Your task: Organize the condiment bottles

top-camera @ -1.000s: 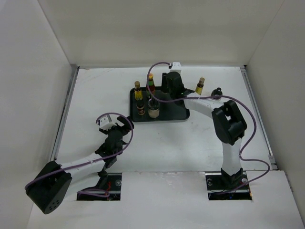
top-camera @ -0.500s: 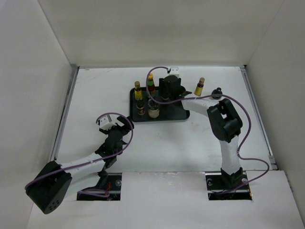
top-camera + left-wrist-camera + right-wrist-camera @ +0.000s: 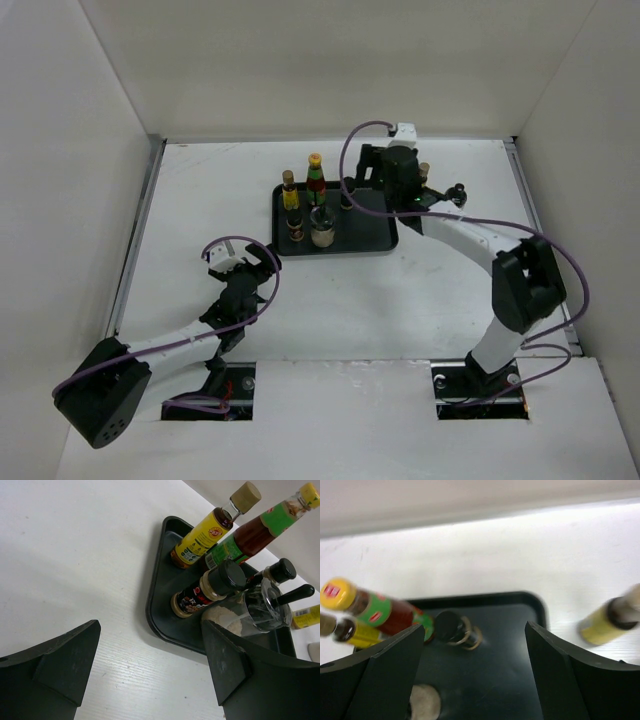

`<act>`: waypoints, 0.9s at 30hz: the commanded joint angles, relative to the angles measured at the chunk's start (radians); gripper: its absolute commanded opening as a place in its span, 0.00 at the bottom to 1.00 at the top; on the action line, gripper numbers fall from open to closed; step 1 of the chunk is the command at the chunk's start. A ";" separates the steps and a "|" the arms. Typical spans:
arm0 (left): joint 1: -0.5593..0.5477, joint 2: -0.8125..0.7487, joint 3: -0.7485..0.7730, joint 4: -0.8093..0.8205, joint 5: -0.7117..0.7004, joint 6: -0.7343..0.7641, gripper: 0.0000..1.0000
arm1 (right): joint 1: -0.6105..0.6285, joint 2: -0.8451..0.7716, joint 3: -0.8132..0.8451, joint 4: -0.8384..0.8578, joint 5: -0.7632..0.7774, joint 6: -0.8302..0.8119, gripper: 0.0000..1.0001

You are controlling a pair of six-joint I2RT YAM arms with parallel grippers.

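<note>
right gripper (image 3: 475, 635) hangs wide and empty over the tray (image 3: 515, 602); you could topple the yellow bottle (image 3: 604, 624) nearby if you swing low.

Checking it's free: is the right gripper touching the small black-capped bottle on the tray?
Apart. Right wrist view shows the right gripper open, with a gap between each finger and the black-capped bottle.
</note>
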 commanded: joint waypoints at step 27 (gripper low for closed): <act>0.006 0.036 0.025 0.072 0.017 -0.011 0.82 | -0.246 0.055 0.003 0.077 0.131 -0.122 0.36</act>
